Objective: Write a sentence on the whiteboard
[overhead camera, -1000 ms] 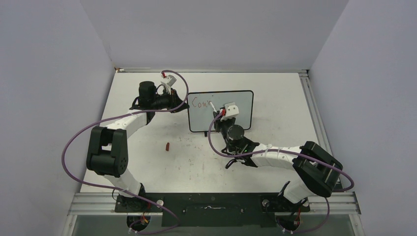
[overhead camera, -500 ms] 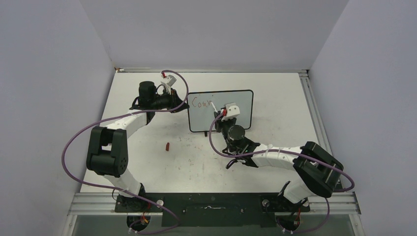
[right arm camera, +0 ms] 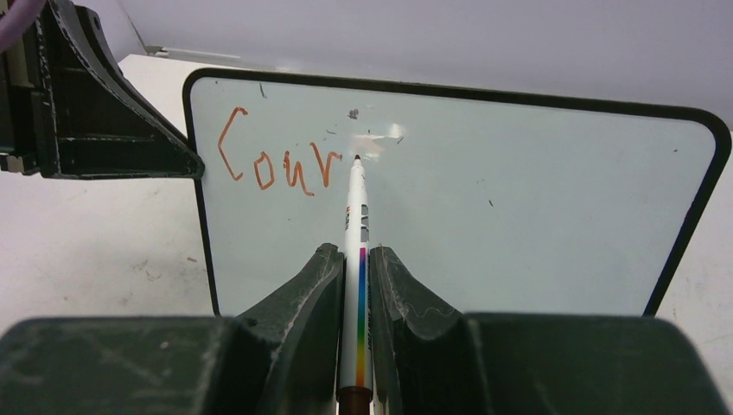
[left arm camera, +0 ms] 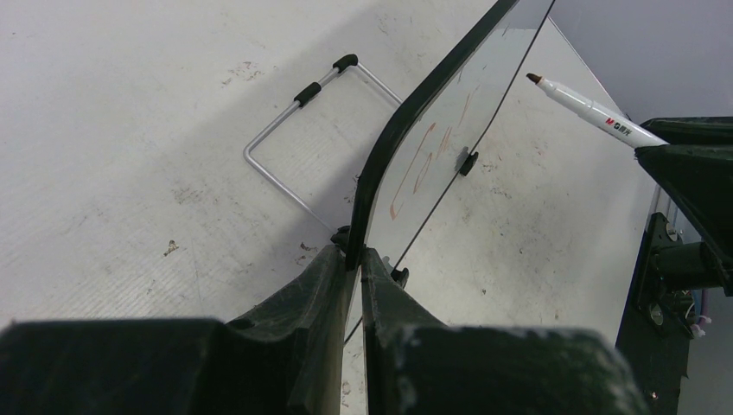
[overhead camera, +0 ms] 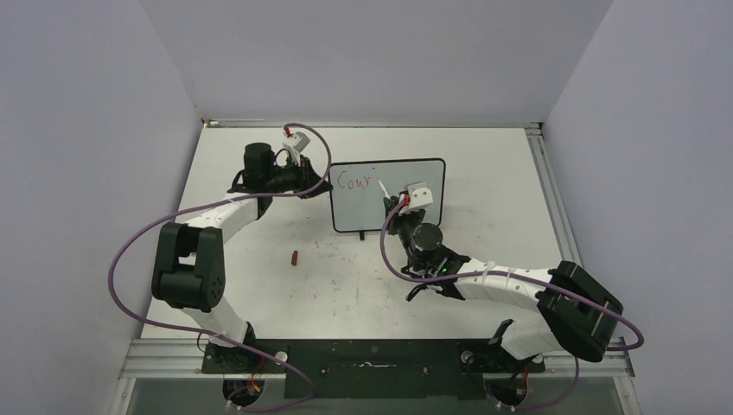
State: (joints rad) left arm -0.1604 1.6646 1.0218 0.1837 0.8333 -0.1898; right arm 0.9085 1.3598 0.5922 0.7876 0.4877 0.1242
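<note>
The top view looks down from above and behind the arm bases, taking in the whole pale table (overhead camera: 346, 294). The left wrist view sits low and close, sighting along the edge of the small glossy black-framed whiteboard (left arm camera: 449, 130). The right wrist view faces its front squarely, nearby. All share its red handwritten letters (right arm camera: 277, 164); both wrist views share the slim white marker (right arm camera: 355, 225).

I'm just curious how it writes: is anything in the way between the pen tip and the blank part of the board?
Nothing visible. The right gripper holds the marker, tip just right of the red letters; the whiteboard beyond shows only tiny specks. The left gripper clamps its left edge, away from that stretch.
</note>
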